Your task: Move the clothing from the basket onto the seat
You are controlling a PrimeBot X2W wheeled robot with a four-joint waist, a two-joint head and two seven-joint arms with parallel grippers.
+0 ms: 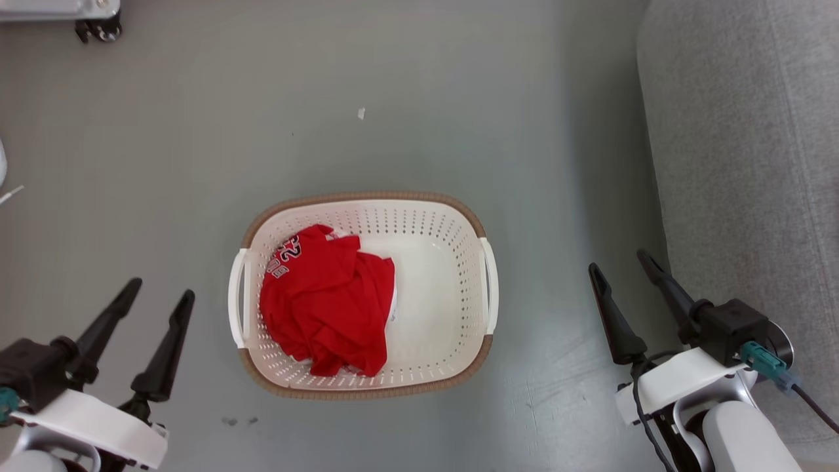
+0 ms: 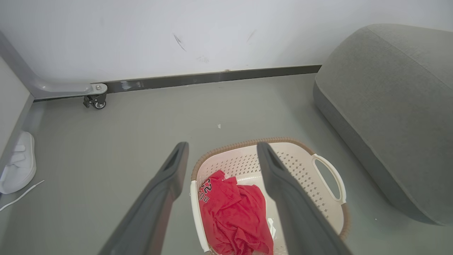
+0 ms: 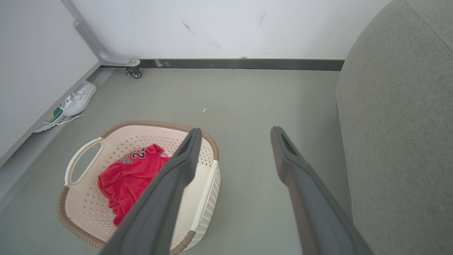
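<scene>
Crumpled red clothing [image 1: 328,301] with white numerals lies in the left half of the cream basket [image 1: 452,262], which stands on the grey floor. The same clothing [image 2: 235,216] [image 3: 132,173] fills part of the basket [image 2: 300,170] [image 3: 88,209] in both wrist views. The grey seat [image 1: 747,164] [image 2: 389,106] [image 3: 400,141] runs along the right. My left gripper [image 1: 160,292] [image 2: 221,152] hovers open to the basket's left, holding nothing. My right gripper [image 1: 623,262] [image 3: 235,136] is open and empty between basket and seat.
A white shoe [image 2: 17,164] [image 3: 79,97] with a loose lace lies by the left wall. A caster wheel [image 1: 98,29] [image 2: 96,101] [image 3: 134,72] on a grey frame stands at the back left. A small white scrap [image 1: 361,113] lies on the floor beyond the basket.
</scene>
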